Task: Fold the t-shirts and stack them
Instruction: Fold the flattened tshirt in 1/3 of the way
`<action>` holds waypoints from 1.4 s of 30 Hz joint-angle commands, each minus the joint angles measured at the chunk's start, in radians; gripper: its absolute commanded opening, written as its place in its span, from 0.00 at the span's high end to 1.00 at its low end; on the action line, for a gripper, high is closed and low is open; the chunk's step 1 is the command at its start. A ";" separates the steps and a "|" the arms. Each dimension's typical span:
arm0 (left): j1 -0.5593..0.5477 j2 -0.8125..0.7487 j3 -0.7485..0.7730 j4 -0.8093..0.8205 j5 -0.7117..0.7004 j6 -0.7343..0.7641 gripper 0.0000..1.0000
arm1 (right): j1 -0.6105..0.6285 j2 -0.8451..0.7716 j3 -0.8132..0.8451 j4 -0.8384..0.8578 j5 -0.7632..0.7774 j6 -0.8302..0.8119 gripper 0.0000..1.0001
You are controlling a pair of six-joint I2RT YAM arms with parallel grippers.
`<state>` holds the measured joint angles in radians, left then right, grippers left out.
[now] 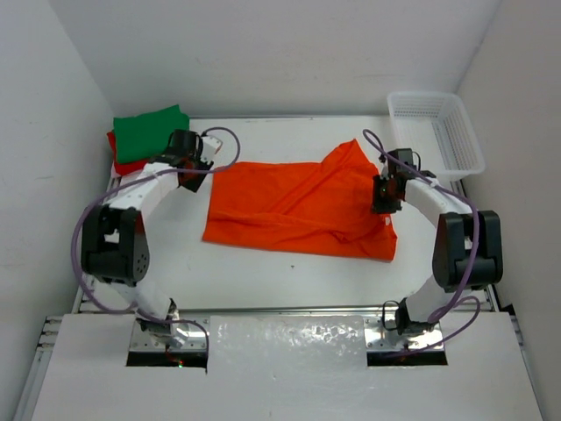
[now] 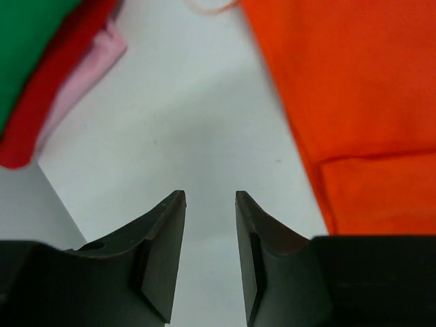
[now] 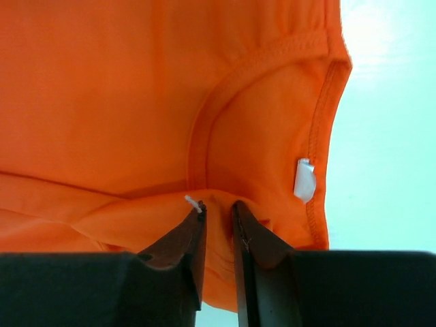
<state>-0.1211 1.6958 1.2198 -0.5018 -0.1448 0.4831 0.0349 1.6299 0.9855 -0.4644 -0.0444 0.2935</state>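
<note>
The orange cloth t-shirt [image 1: 289, 206] lies mostly flat in the middle of the white table [image 1: 289, 281]. Its long axis runs left to right, and its near edge slants a little nearer toward the right. The neck end points right: the right wrist view shows the ribbed collar [image 3: 204, 129] with a small white label [image 3: 304, 180] sewn inside it. At the far right corner the cloth rises in a rumpled peak.

The right gripper [image 3: 218, 208] sits at that right end, over the collar. Its jaws are only narrowly parted, with a fold of orange cloth bunched at their tips. I cannot tell whether they pinch it or merely rest against it.

The left gripper [image 2: 210, 197] hangs over bare table just left of the shirt's far left corner, not touching the cloth. Its jaws stand a narrow gap apart with nothing between them.

In the far left corner of the table is a folded stack, with the green t-shirt [image 1: 149, 132] on top, the bright red t-shirt [image 1: 123, 158] under it and the light pink t-shirt [image 2: 85, 75] at the bottom. Each lower one shows at the edge. A white plastic mesh basket [image 1: 469, 145] stands in the far right corner, well apart from the shirts. Plain white walls close in the table on the left, far and right sides.
</note>
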 commanded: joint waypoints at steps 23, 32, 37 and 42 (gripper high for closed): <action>-0.250 0.062 -0.060 -0.041 0.088 0.141 0.86 | -0.003 -0.257 -0.390 0.156 -0.054 0.196 0.78; -0.209 0.134 -0.022 0.140 -0.139 0.007 0.85 | -0.006 -0.195 -0.315 0.109 0.035 0.118 0.79; -0.129 0.122 0.047 0.111 -0.090 -0.066 0.74 | -0.010 -0.222 -0.243 0.041 0.098 0.076 0.78; -0.055 -0.056 -0.009 0.059 0.031 -0.054 0.65 | -0.018 -0.312 -0.255 -0.017 0.123 0.096 0.59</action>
<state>-0.2024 1.7851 1.2228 -0.4385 -0.1852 0.4511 0.0254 1.4002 0.7151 -0.4282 0.0334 0.3950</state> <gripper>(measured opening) 0.347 0.353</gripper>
